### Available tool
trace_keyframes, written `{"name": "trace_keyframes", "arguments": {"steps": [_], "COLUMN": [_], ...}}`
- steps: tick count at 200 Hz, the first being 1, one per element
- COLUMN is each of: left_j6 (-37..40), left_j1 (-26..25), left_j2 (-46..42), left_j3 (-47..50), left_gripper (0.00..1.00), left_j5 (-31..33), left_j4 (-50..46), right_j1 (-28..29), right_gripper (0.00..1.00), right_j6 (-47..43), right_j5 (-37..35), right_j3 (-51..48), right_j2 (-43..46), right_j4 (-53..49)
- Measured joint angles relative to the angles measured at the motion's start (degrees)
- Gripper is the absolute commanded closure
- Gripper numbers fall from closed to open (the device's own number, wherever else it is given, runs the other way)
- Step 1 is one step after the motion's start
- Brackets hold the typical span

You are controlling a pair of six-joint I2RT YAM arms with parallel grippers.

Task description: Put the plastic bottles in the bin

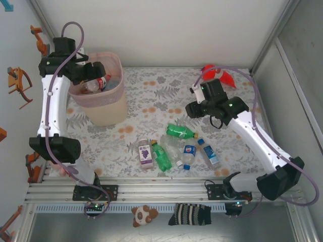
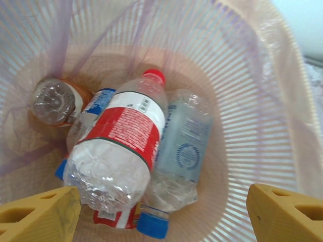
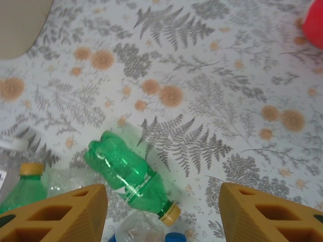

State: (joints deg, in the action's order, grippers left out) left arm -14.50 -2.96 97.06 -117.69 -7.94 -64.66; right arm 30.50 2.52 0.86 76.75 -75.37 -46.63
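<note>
Left wrist view: my left gripper (image 2: 161, 216) hangs wide open, empty, over the far-left bin (image 2: 262, 101) where the red-labelled bottle (image 2: 126, 141) lies, while my right gripper (image 3: 164, 212), open and empty, hovers over the green bottle (image 3: 126, 176), probably to grasp it.

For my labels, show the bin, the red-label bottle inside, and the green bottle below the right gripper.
bin (image 1: 108, 113): top external view, cream wall.
red-label bottle (image 2: 128, 128): left wrist view, label.
green bottle (image 3: 123, 174): right wrist view, body.
</note>
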Motion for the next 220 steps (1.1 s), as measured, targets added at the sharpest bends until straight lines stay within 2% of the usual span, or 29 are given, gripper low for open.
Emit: {"name": "trace_keyframes", "arguments": {"steps": [75,151,220], "left_j6": [-7.19,-10.05,-11.37], "left_j1": [0.00,0.00,0.00], "left_j2": [-12.04,-13.25,-13.97], "left_j3": [13.35,17.03,17.86], "left_gripper": [0.15,0.15,0.15], "left_j5": [-10.38,-13.97,-15.96], "left_j4": [12.74,16.57,18.25], "right_j1": [5.20,6.34,6.34], "right_gripper": [0.33,0.23,0.22], "right_j6": [-14.23,-25.44,-30.62], "right_j5": [4.72,1.79,-0.92], "right_j3": [0.04,0.04,0.02], "right_j2": [-11.19,-21.51,-28.72], "right_j4": [-3.76,-6.05,-4.76]}}
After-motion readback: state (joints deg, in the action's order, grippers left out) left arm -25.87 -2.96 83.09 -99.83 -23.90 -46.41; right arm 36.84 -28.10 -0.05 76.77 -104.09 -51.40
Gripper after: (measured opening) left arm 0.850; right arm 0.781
